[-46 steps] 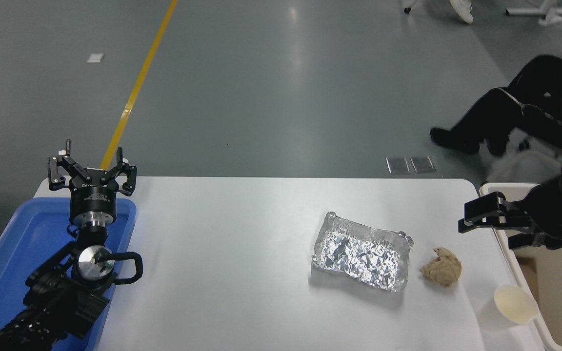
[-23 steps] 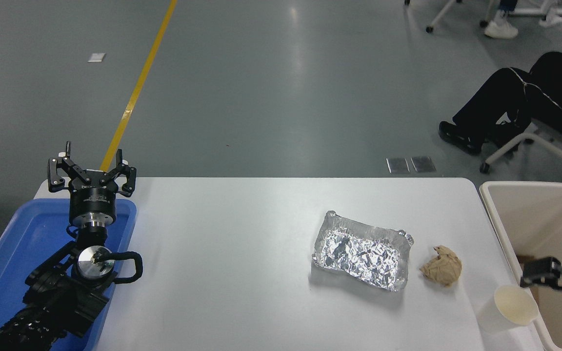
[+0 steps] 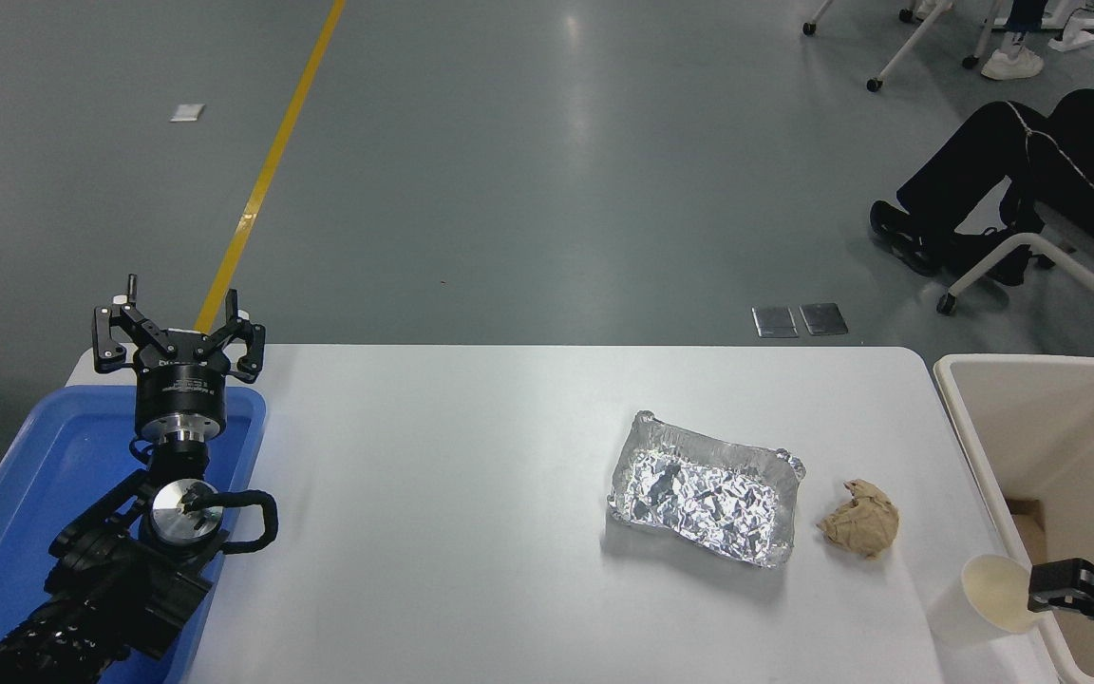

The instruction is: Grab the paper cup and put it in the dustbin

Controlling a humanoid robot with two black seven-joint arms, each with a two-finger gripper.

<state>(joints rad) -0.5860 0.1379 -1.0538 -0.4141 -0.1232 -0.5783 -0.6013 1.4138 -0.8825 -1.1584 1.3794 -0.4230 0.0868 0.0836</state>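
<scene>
Reaching: right gripper (image 3: 1048,591) comes in low from the right edge, level with the rim of the paper cup (image 3: 982,597), above the near corner of the dustbin (image 3: 963,446).
Risk: the cup stands upright at the table's near right corner; a sideways nudge from a fingertip would likely knock it off the edge or push it against the bin wall before any hold is made.
Cause: approach is from the bin side, with little room between cup and rim.
Right gripper state: only one dark finger end shows clearly, just beside or touching the cup's rim; spread cannot be told; nothing is visibly held.
Left gripper (image 3: 179,330): parked over the blue tray (image 3: 25,475), fingers splayed wide, empty.
Paper cup location: on the white table (image 3: 433,494), near the brown paper ball (image 3: 858,519) and foil tray (image 3: 704,489).
</scene>
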